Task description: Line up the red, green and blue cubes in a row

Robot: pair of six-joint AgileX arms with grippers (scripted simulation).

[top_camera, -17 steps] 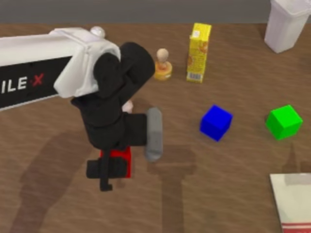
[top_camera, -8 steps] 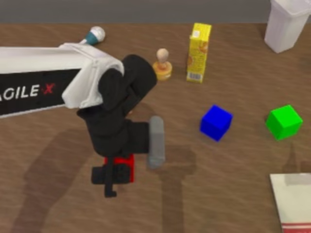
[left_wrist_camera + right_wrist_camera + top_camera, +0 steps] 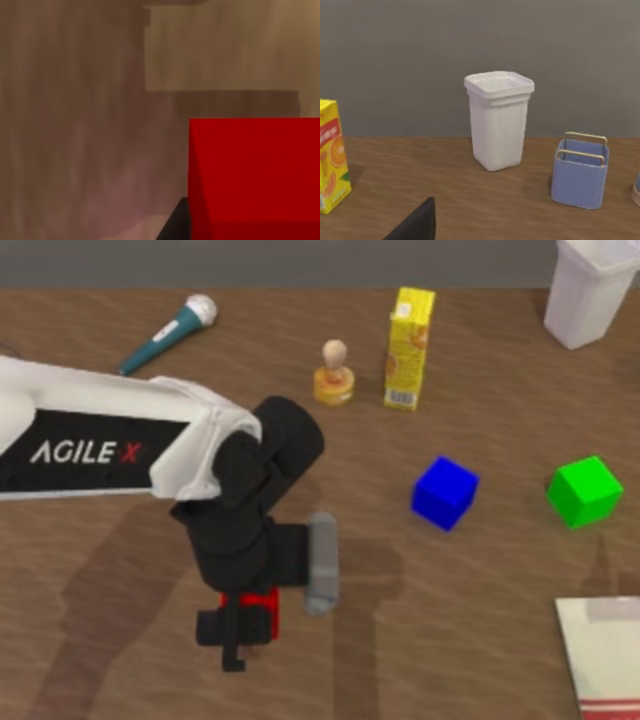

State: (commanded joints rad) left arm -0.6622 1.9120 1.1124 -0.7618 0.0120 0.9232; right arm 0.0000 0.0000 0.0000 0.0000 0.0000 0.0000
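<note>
My left gripper (image 3: pixel 240 625) is shut on the red cube (image 3: pixel 256 602), reaching down over the table's front-left part. The arm hides most of the cube from above. In the left wrist view the red cube (image 3: pixel 255 175) fills one corner, with a dark finger (image 3: pixel 175 227) against its side. The blue cube (image 3: pixel 445 492) lies right of centre, and the green cube (image 3: pixel 585 490) lies farther right, a gap between them. The right arm is outside the top view. Only one dark fingertip (image 3: pixel 417 225) of its gripper shows in the right wrist view.
A yellow carton (image 3: pixel 409 348) and a small wooden figure (image 3: pixel 334 373) stand at the back, a microphone (image 3: pixel 170 332) lies back left. A white bin (image 3: pixel 592 290) stands in the back right corner, a blue holder (image 3: pixel 580 172) near it. A white red-striped slab (image 3: pixel 605 660) lies front right.
My left arm has swung toward the table's front and slightly right, carrying the red cube with it. The microphone behind it has come into view. The blue and green cubes have not moved.
</note>
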